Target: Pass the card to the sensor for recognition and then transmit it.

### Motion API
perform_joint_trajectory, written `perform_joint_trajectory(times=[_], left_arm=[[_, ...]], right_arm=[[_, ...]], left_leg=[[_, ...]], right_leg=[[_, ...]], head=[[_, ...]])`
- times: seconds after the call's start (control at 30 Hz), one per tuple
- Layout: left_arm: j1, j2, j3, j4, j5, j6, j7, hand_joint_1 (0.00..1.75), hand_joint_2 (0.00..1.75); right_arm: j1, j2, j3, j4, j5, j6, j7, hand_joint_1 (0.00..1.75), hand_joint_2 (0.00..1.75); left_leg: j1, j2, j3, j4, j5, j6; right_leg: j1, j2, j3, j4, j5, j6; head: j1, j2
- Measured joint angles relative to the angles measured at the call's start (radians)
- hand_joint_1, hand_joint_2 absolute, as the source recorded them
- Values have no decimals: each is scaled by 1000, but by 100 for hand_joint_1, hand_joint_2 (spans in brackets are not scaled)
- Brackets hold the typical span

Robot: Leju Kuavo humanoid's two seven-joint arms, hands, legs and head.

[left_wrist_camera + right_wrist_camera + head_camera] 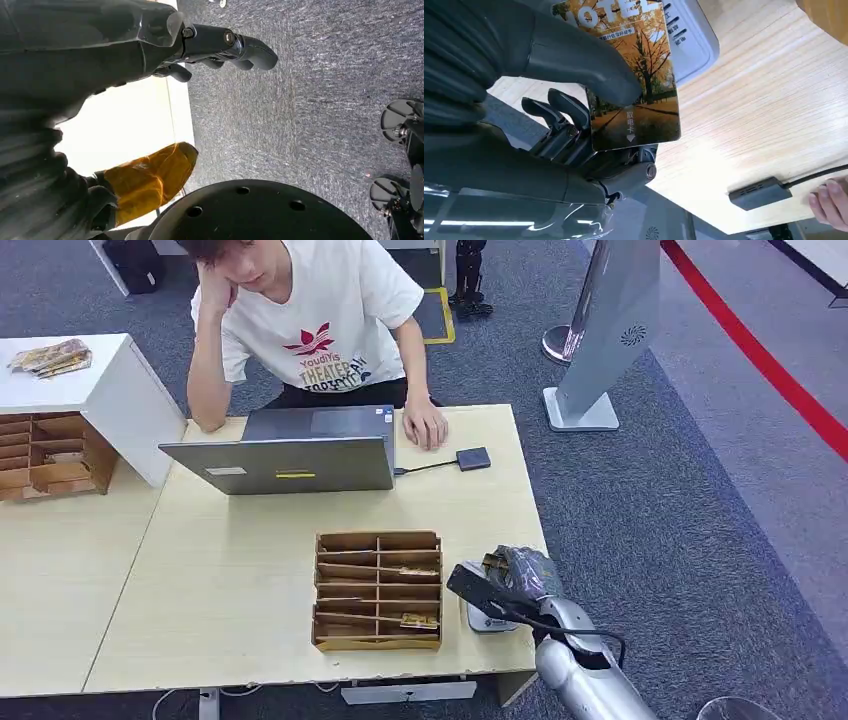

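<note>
Card [636, 75]: pinched between the thumb and fingers of the right hand [574, 100], its printed face kept flat above the sensor [689, 37], probably so it can be read.
Sensor: a white reader set at the surface's near right corner, under the raised hand, within the right arm's reach.
Left hand [220, 47]: hung beside the surface over the carpet, fingers open, nothing held.
Organiser [378, 590]: a wooden box of slots, placed just beside the sensor; cards are seen in some slots.
Surface [230, 570]: pale wood, also carrying a laptop [290, 455] and a small adapter [473, 458].
Person [310, 325]: seated behind the laptop, one hand resting near the adapter.
Room: grey carpet, a red barrier belt at the right.
</note>
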Motion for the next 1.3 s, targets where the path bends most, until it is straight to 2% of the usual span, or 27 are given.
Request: perform_joint_trajectory(times=[1.3], left_arm=[[0,0,0,0,1,0,-10,0,175]], right_arm=[[-3,6,0,0,8,6,8,175,175]], left_leg=[[0,0,0,0,0,0]], right_leg=[[0,0,0,0,0,0]], head=[[0,0]])
